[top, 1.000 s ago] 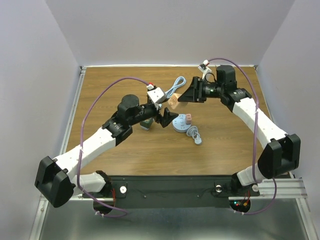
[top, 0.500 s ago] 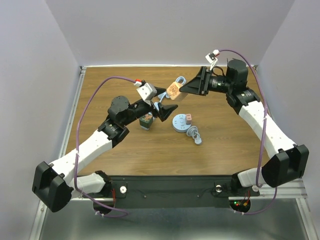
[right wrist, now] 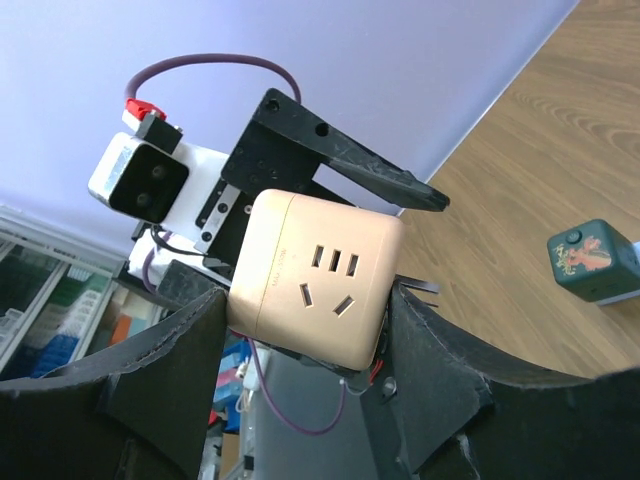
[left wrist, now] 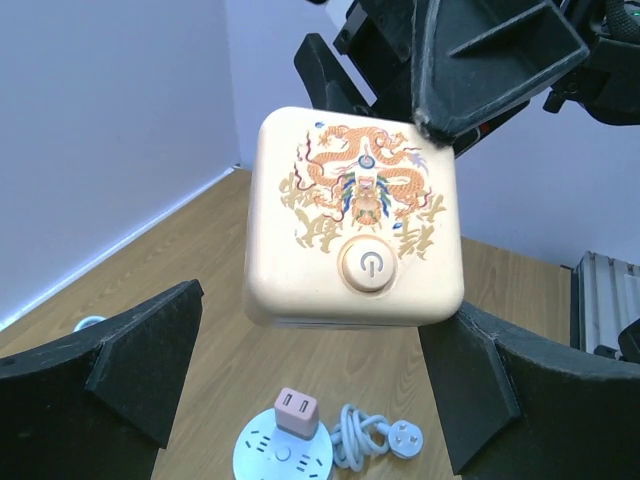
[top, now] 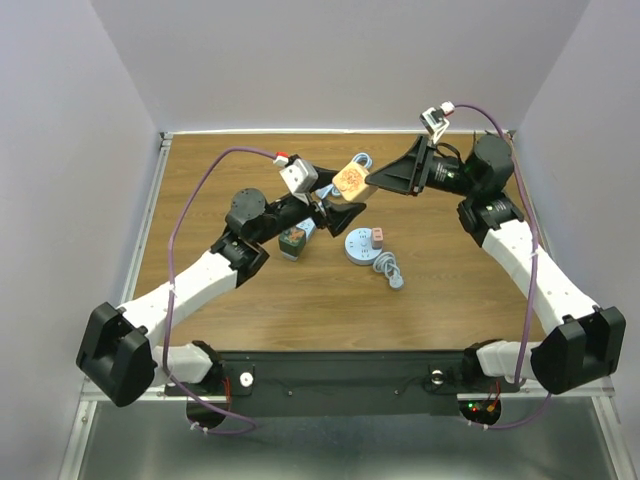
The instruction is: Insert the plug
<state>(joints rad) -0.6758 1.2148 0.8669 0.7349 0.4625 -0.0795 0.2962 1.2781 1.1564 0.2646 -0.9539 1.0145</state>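
The cube plug adapter [top: 352, 180], judged rigid, light and slick-sided, is clamped on flat opposite faces by the right end effector [top: 368, 183], while the left end effector [top: 335, 205] is held open

Bright, even light; faint soft shadows on the table [top: 440, 290]; all views sharp.

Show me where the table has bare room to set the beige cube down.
Bare wood lies left of the green cube, up to the table edge, and nearer than the round socket. Between those two it is crowded.
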